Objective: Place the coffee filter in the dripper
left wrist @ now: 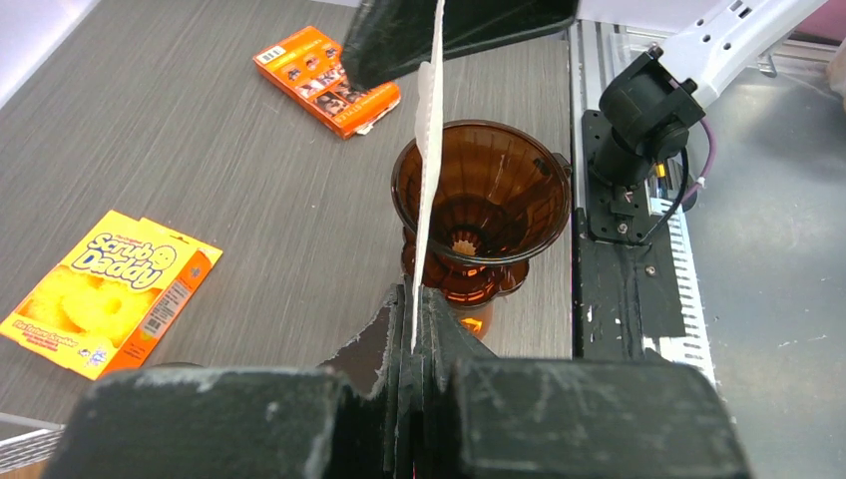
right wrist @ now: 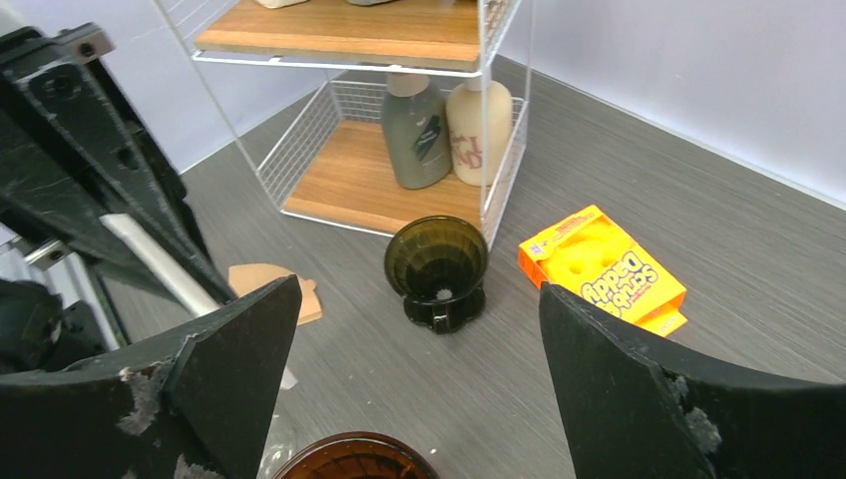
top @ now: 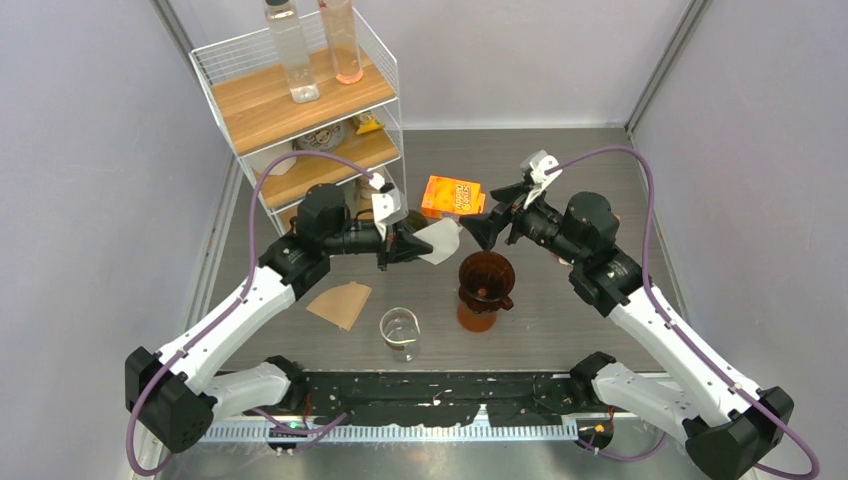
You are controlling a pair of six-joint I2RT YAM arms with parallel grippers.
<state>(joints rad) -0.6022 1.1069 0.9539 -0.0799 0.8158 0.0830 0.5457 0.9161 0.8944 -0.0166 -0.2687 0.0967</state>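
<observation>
Left tool [top: 410, 243] clamped on edge of filter [top: 440, 241], holding it flat and upright in air near dripper [top: 486, 280], middle of bench [top: 580, 180] toward near edge. Right tool [top: 478, 230] spread wide, facing filter, likely to open it into cone first.

bottles [top: 292, 55]: tops cut off | dripper [right wrist: 354, 459]: mostly below right-wrist edge

A grey wood-grain table [top: 450, 150] is enclosed by pale lilac walls [top: 520, 60]; a white wire rack [top: 262, 108] with wooden shelves, seemingly three, is set far left.
</observation>
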